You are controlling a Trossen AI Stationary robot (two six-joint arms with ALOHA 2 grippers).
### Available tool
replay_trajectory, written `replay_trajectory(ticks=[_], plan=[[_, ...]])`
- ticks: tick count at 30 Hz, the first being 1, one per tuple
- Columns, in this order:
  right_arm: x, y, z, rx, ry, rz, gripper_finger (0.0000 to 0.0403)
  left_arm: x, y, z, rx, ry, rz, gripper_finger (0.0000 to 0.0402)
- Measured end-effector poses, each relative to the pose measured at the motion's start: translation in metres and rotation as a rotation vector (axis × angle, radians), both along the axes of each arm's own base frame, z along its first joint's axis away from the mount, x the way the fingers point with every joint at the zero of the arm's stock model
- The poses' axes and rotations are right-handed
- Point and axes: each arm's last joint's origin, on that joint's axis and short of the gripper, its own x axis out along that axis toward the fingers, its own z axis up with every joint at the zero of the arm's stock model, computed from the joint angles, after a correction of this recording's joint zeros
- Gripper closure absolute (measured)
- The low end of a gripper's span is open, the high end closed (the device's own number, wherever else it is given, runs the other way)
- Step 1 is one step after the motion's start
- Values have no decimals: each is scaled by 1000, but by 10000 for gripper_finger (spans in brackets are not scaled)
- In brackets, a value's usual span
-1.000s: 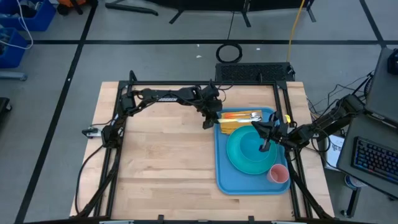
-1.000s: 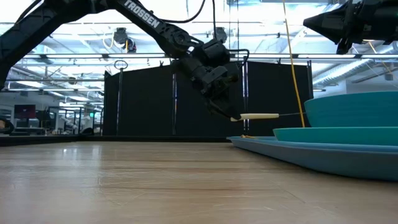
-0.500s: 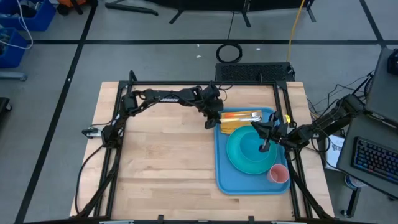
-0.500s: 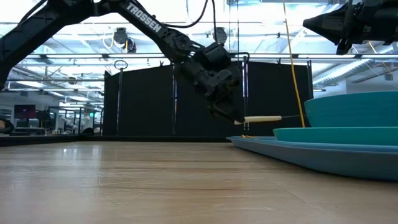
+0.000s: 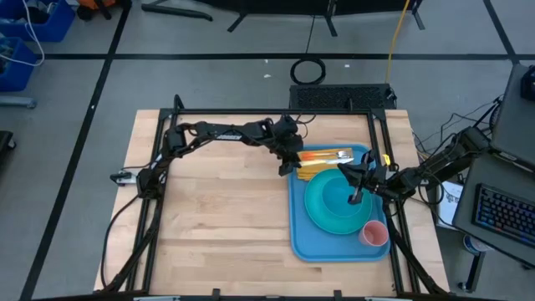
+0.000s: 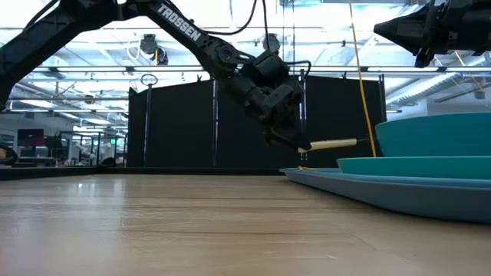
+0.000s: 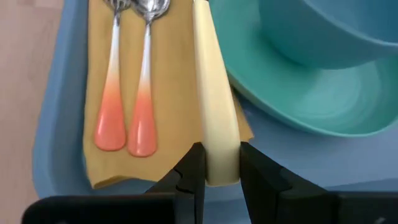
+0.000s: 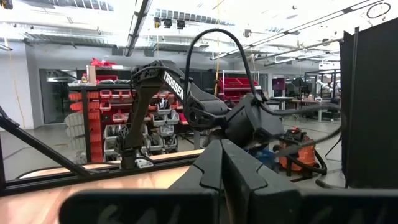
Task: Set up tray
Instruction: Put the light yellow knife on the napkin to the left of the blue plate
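Tray (image 5: 298, 238) sits on the right half of the table (image 5: 209, 217), long side running front to back, already loaded with most of a place setting.

Going left to right: the left pincer (image 5: 292, 161) hangs at the tray's far-left corner, just above the rim. Its fingers (image 7: 193, 171) are closed partway on the butt end of a cream-handled utensil (image 7: 214, 112), probably the knife. Gripped by the very tip so the rest sticks out level over the tray, as the low view shows (image 6: 334, 142). In the left wrist view it runs alongside the yellow-orange napkin (image 7: 168, 93), right at the napkin's edge next to the plate. Looks like it's being lined up to lie parallel with the two orange-handled pieces (image 7: 127, 118) already on the napkin; whether it touches the napkin yet, can't tell.

Next, the turquoise plate (image 5: 330, 213) fills the tray's middle, with a turquoise bowl (image 7: 336, 31) on it, so cutlery gets the narrow far strip. A pink cup (image 5: 374, 233) stands at the near-right corner.

The right pincer (image 5: 356, 196) waits above the plate, fingers shut on nothing, out of the left arm's way.
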Motion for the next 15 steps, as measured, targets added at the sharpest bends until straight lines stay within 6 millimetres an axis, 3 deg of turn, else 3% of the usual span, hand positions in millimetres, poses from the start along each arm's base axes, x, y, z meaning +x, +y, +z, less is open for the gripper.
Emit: replay_trajectory(ticks=[6,15], plan=[[0,0,-1,-3,6,0,403,1,1,-15,-27,49,30,324],[1,0,-1,-8,14,0,403,5,-9,-16,-32,30,-7,324]])
